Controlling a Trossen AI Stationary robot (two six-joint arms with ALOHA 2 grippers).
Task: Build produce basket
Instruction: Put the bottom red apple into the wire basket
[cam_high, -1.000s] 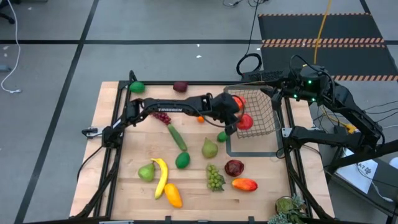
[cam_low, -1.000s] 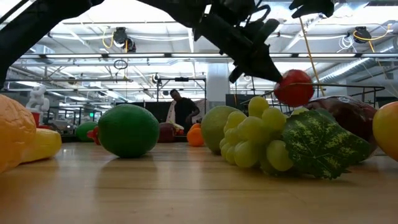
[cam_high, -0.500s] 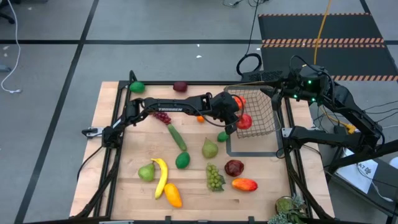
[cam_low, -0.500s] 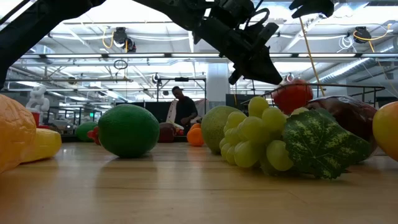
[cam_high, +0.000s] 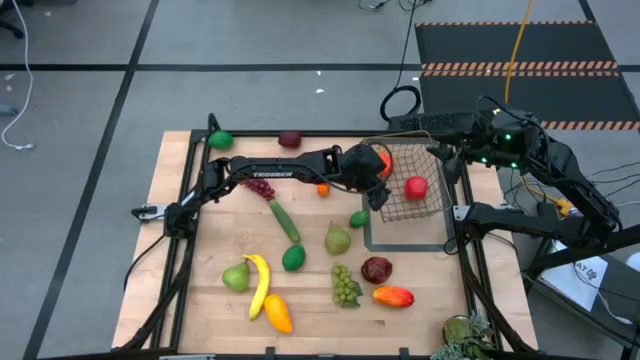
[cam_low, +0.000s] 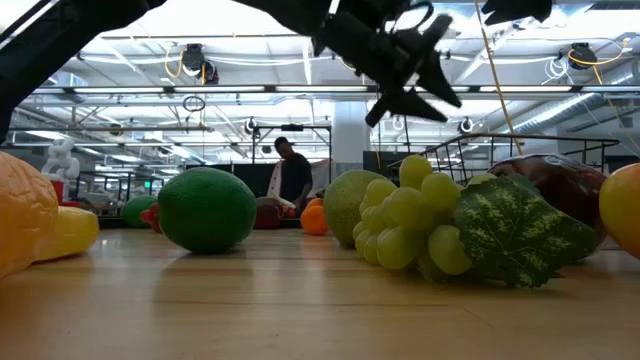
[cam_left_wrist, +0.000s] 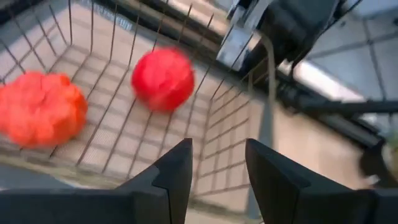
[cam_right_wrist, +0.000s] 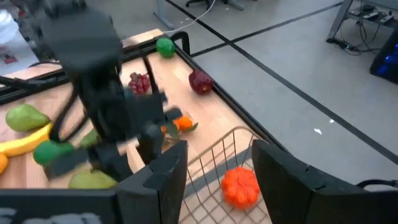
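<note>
Broadly, the wooden slatted table (cam_high: 200, 250) carried scattered toy produce, and the small dark wire-mesh basket (cam_high: 432, 205) sat at its right side with a round red apple (cam_high: 416, 186) and a ribbed orange fruit (cam_left_wrist: 40, 115) inside. The left gripper (cam_high: 378, 190) hung over the basket's near rim, fingers parted and empty. The right gripper (cam_right_wrist: 214, 180) hovered at the basket's far edge, fingers apart, holding nothing. Lifting straight clear of the wire seemed wise before reaching for the green pear (cam_high: 337, 238).
</note>
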